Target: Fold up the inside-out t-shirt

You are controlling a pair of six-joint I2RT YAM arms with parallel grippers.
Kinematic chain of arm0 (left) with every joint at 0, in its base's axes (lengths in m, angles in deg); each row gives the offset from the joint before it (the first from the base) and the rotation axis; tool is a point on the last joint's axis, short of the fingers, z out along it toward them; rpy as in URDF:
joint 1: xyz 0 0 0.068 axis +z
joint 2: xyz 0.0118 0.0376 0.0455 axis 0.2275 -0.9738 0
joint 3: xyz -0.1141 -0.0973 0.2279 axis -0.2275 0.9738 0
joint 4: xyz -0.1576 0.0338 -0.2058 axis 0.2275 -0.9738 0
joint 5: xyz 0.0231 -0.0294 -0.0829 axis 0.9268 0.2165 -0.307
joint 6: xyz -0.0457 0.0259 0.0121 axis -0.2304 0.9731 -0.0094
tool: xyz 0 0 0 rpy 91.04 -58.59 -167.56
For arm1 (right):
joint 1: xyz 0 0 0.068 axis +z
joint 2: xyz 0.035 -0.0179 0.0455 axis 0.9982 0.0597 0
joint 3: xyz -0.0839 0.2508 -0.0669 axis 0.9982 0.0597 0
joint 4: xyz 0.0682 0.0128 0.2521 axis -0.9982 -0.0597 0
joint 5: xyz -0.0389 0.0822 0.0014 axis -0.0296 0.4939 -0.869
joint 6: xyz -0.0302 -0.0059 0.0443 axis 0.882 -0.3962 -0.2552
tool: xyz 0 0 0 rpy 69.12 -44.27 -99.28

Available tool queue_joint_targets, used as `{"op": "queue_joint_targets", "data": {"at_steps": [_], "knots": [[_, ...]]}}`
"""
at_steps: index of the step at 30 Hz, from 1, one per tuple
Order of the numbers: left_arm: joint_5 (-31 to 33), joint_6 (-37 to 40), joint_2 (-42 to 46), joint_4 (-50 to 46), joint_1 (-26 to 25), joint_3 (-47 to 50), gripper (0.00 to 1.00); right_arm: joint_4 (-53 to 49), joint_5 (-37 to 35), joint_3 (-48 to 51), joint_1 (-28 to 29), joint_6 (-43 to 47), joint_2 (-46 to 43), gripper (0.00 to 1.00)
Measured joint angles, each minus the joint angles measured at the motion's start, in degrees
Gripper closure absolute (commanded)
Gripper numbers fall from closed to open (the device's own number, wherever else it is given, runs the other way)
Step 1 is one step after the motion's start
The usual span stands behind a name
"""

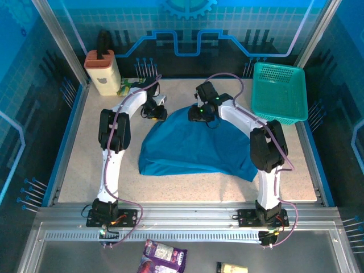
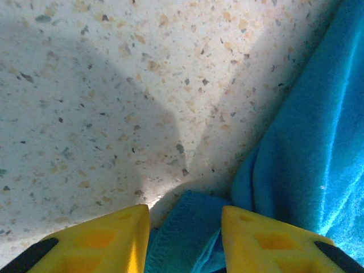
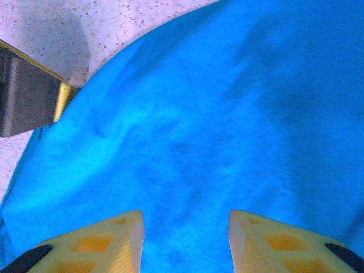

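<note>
The inside-out t-shirt (image 1: pixel 193 145) is a plain blue cloth heaped in a rounded, dome-like shape in the middle of the table. My left gripper (image 1: pixel 160 112) is at its far left corner. In the left wrist view the yellow fingers (image 2: pixel 114 239) stand apart, and a stitched hem of the t-shirt (image 2: pixel 182 233) lies loose between them on the speckled tabletop. My right gripper (image 1: pixel 200 114) is at the shirt's far edge. Its fingers (image 3: pixel 108 239) are spread over smooth blue cloth (image 3: pixel 193 131) without pinching it.
A teal mesh basket (image 1: pixel 280 91) stands at the back right corner. A beige holder (image 1: pixel 102 71) with a black item stands at the back left, with small packets (image 1: pixel 128 86) beside it. The left gripper's finger (image 3: pixel 31 94) shows in the right wrist view.
</note>
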Motion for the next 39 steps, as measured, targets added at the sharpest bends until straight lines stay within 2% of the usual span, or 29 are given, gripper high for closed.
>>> {"op": "queue_joint_targets", "data": {"at_steps": [6, 11, 16, 21, 26, 34, 39], "knots": [[-0.9, 0.0, 0.0, -1.2, 0.0, 0.0, 0.68, 1.1, 2.6, -2.4, 0.9, -2.3, 2.9, 0.52], [-0.8, 0.2, 0.0, -1.9, 0.0, 0.7, 0.89, 3.6, 5.8, -4.7, 0.9, -5.8, 7.2, 0.49], [-0.1, -0.4, 2.1, 0.1, -0.2, 4.8, 0.98, 8.1, 9.1, -6.5, 0.9, -9.9, 12.5, 0.50], [2.3, -1.8, 7.5, 2.2, -0.1, 8.6, 0.99, 9.9, 10.2, -6.3, 0.0, -14.8, 16.5, 0.52], [3.7, -3.5, 13.0, 4.8, 1.8, 10.8, 0.98, 13.1, 11.1, -3.6, -2.3, -17.8, 16.3, 0.53], [3.7, -7.8, 15.0, 7.4, 12.9, 11.5, 0.94, 17.7, 12.0, -0.4, -4.4, -19.3, 15.3, 0.55], [3.9, -9.2, 12.0, 6.9, 15.8, 7.1, 0.85, 19.0, 12.9, 0.0, -4.4, -19.4, 15.3, 0.56]]}}
